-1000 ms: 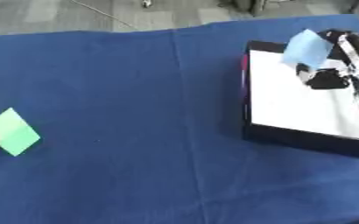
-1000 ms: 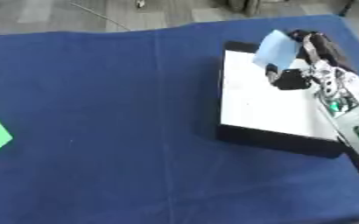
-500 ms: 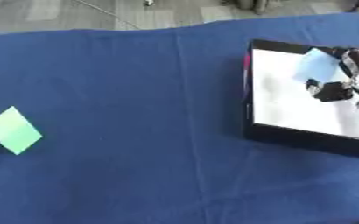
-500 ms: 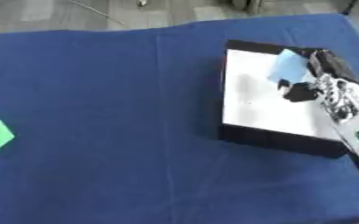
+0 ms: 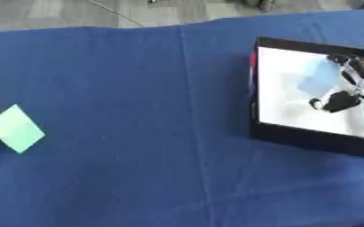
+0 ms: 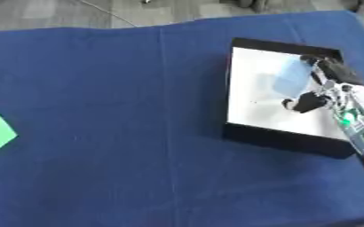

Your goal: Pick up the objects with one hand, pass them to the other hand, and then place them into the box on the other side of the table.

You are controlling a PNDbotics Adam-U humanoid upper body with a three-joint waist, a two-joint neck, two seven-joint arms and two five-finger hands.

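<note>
Light-blue piece (image 6: 292, 79): flat, thin, roughly rectangular with soft edges, pale blue, reads like a sheet or thin pad; exact material unclear. It sits over the white floor of the box (image 6: 255, 133), in the far right part of the interior, tilted so its long side runs diagonally. Can't tell whether it lies flat on the floor or hangs slightly above it. Box is black-walled, open-topped, white inside, on the right side of the blue tablecloth (image 6: 123, 155), rotated a bit against the table edge. Right hand (image 6: 325, 84) comes in from the right edge, over the box interior, at the blue piece's right edge. Fingers (image 5: 354, 70) touch or nearly touch the upper right corner of the piece; thumb is the dark rounded shape below it, clear of the sheet. The fingers are open and have let go of the piece. Forearm is silver with a small green light, running off the lower right of the right eye view. Green piece (image 5: 16, 128): flat, light green, diamond-oriented, on the cloth at the far left, well apart from the box. Small yellow spot at the left edge above it, not identifiable.
</note>
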